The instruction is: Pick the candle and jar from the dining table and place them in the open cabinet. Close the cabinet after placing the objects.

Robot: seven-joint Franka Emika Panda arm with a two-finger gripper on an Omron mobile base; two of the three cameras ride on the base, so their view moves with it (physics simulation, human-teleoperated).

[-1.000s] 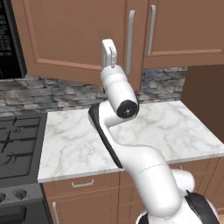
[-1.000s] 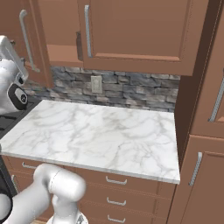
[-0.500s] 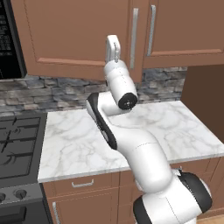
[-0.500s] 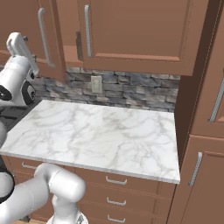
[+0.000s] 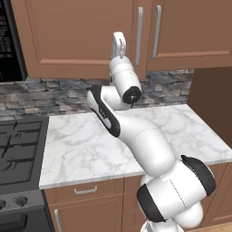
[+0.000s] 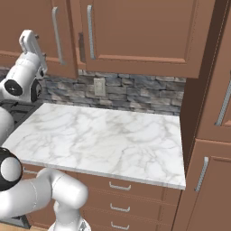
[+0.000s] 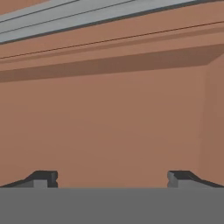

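The cabinet point(image 5: 77, 36) is a row of brown upper doors with long silver bar handles point(image 5: 139, 29) above a marble counter, and its left door is partly open. My gripper point(image 5: 118, 41) is raised in front of the left door, just left of that handle, and points at the wood. From the right side the gripper point(image 6: 28, 40) stands left of the handle point(image 6: 56, 29). In the hand view the gripper point(image 7: 113, 177) is open with nothing between its fingertips point(image 7: 43, 178), close to the flat brown door point(image 7: 113, 122). The candle, jar and dining table are out of view.
A white marble counter point(image 5: 81, 145) with brown drawers point(image 6: 119, 187) lies below the arm. A black stove point(image 5: 13, 154) and a dark appliance point(image 5: 7, 41) stand at the left. A stone backsplash point(image 6: 135, 92) runs behind the counter. A tall brown unit point(image 6: 212, 135) closes the right side.
The counter has stayed in place in both base views, so the camera has not moved. The hand has risen a little along the cabinet door.
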